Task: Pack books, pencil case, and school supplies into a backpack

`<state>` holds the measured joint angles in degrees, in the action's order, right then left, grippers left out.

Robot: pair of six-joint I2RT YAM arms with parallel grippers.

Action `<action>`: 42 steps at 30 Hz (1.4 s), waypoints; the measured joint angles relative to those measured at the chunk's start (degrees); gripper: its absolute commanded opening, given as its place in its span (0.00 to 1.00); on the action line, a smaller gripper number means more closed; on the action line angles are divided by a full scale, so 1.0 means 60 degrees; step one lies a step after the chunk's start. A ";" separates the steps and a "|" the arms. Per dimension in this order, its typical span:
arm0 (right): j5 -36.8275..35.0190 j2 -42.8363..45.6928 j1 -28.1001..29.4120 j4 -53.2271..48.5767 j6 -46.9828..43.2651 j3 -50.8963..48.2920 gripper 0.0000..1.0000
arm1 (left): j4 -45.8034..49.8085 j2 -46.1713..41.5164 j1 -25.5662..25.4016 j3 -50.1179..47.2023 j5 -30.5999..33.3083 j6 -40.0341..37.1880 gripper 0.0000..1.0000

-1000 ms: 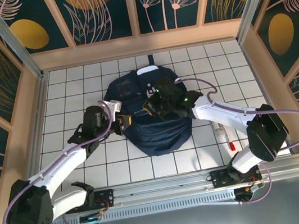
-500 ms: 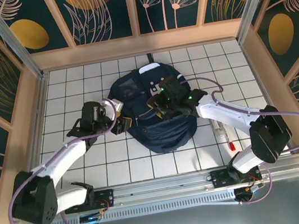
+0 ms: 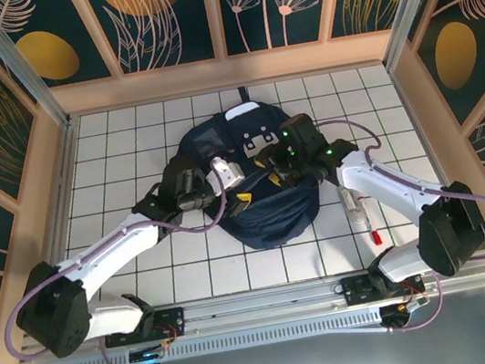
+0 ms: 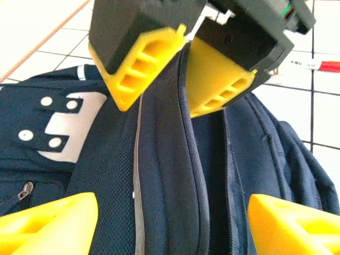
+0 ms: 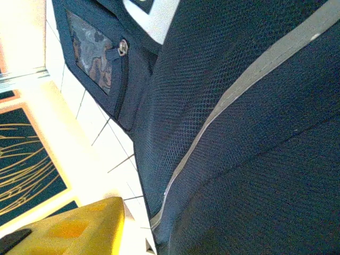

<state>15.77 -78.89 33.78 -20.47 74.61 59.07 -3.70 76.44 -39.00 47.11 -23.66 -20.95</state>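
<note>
The navy backpack (image 3: 255,203) lies flat mid-table, its grey-white flap patch (image 4: 74,125) toward the far side. My left gripper (image 3: 242,191) hovers over its middle, open wide, with its yellow fingers (image 4: 48,223) straddling a padded ridge and zip and holding nothing. My right gripper (image 3: 275,169) faces it from the right and is open, with a fabric fold running between its yellow fingers (image 4: 138,64). In the right wrist view, one yellow finger (image 5: 64,226) sits beside the backpack's mesh side (image 5: 239,133). School supplies, a whitish tube (image 3: 352,202) and a red pen (image 3: 375,235), lie to the right. The books and pencil case are hidden.
White tiled table (image 3: 126,145) is enclosed by wooden walls (image 3: 225,72) on three sides. The metal base rail (image 3: 263,313) runs along the near edge. The right arm's forearm (image 3: 387,191) passes just above the tube and pen.
Both grippers went from shut to open, letting the backpack fabric go. The left gripper moved right onto the backpack. The right gripper shifted right and farther back, and the backpack settled flatter.
</note>
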 measured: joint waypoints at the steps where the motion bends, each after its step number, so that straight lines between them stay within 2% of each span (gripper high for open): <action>1: 0.0025 0.0044 -0.0036 0.0000 0.0000 0.0000 0.54 | 0.0000 0.0189 -0.0069 0.0106 0.0095 -0.0084 0.74; 6: 0.0109 0.0259 -0.0244 -0.0095 -0.0066 0.0000 0.54 | -0.0004 0.0852 -0.0444 0.0317 0.0608 -0.0546 0.73; 7: 0.0113 0.0288 -0.0259 -0.0102 -0.0076 0.0000 0.54 | -0.0007 0.0962 -0.0528 0.0346 0.0772 -0.0586 0.66; 9: 0.0117 0.0368 -0.0266 -0.0135 -0.0135 -0.0004 0.54 | -0.0062 0.1228 -0.0692 0.0437 0.1286 -0.0565 0.44; 12: 0.0193 0.0557 -0.0463 -0.0186 -0.0302 -0.0142 0.60 | -0.0131 0.1479 -0.0798 0.0634 0.2029 -0.0342 0.16; 16: -0.0091 0.1133 -0.0943 -0.0590 -0.0816 -0.0612 0.84 | -0.0098 0.1504 -0.0805 0.1053 0.2685 0.0284 0.02; 19: -0.0721 0.2047 -0.1690 -0.1188 -0.1639 -0.1355 0.91 | 0.0106 0.1523 -0.0783 0.1432 0.2962 0.0674 0.00; 23: -0.1953 0.3016 -0.3453 -0.1974 -0.3024 -0.2149 0.96 | 0.0372 0.1523 -0.0408 0.1577 0.2820 0.1249 0.00; 26: -0.2488 0.2907 -0.4619 -0.2095 -0.4160 -0.2590 0.99 | 0.0419 0.1483 0.0055 0.1577 0.2554 0.1668 0.00; 28: -0.2805 0.2353 -0.5031 -0.2120 -0.4830 -0.2718 0.99 | 0.0448 0.1366 0.0386 0.1574 0.2368 0.1927 0.00; 32: -0.2973 0.0969 -0.5260 -0.1931 -0.5716 -0.2965 0.99 | 0.0546 0.1020 0.0951 0.1566 0.2055 0.2412 0.00; 35: -0.2874 0.0532 -0.5147 -0.1818 -0.5989 -0.3300 0.99 | 0.0703 0.0892 0.1158 0.1570 0.1887 0.2699 0.00; 42: -0.2885 0.0397 -0.3960 -0.1654 -0.6258 -0.3322 0.95 | 0.0947 0.0889 0.1184 0.1566 0.1497 0.3344 0.00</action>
<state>-1.54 -76.51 10.02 -30.39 37.06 39.13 1.98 81.78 -31.90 56.51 -14.68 -0.89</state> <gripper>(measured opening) 0.961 0.095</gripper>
